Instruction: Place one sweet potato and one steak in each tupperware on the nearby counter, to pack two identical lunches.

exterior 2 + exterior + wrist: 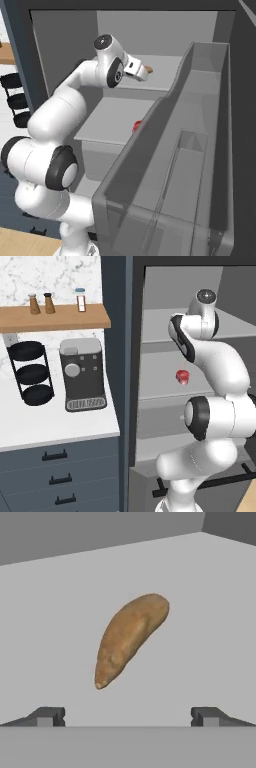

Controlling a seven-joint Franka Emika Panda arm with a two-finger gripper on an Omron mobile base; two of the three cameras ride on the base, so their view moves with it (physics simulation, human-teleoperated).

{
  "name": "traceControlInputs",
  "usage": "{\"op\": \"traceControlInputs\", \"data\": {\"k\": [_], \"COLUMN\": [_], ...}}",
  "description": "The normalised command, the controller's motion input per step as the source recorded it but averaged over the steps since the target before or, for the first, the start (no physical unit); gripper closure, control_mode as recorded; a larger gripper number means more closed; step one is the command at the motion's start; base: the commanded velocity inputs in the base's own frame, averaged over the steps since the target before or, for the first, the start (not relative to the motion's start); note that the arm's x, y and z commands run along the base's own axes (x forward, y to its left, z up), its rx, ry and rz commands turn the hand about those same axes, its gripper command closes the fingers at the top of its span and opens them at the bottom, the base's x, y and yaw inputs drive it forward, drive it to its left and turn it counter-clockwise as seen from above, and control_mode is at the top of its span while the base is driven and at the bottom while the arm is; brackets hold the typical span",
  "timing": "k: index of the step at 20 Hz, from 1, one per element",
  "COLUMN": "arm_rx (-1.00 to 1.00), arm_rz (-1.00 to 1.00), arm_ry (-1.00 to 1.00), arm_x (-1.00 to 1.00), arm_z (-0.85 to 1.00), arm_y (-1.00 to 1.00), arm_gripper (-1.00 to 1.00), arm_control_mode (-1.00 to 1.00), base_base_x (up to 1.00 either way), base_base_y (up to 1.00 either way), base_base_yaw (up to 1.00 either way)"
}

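In the hand view a sweet potato (129, 637) lies alone on a pale grey fridge shelf (210, 612), near the centre of the frame, its blunt end toward the upper right and its pointed tip toward the lower left. The gripper (127, 716) is spread wide: its two dark fingertips (47, 716) stand far apart at the bottom of the frame, one at the lower left and one at the lower right, with the sweet potato above the gap between them and touching neither.

In the right base view the white arm (55, 130) rises from the lower left and reaches into the open fridge; a brown bit of the sweet potato (148, 68) shows just past the wrist on the upper shelf, in the upper middle of the frame. A small red object (182, 376) sits on a lower shelf, at the centre right of the left base view.

At the left of that view the white tabletop (55, 423) carries a dark coffee machine (82, 374) and a black three-tier rack (31, 372). Above them, a wooden shelf (55, 317) holds three small shakers (49, 303).
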Motion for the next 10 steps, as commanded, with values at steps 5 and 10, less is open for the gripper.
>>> {"op": "traceControlInputs", "data": {"k": [5, 10], "arm_rx": [0.00, 0.00], "arm_rz": [0.00, -0.01], "arm_ry": [0.00, 0.00], "arm_x": [0.33, 0.36], "arm_z": [0.00, -0.01], "arm_y": [-0.15, -0.16], "arm_gripper": [-1.00, -1.00], "arm_control_mode": [-1.00, -1.00], "base_base_x": [0.00, 0.00], "base_base_y": [0.00, 0.00], "base_base_yaw": [0.00, 0.00]}}
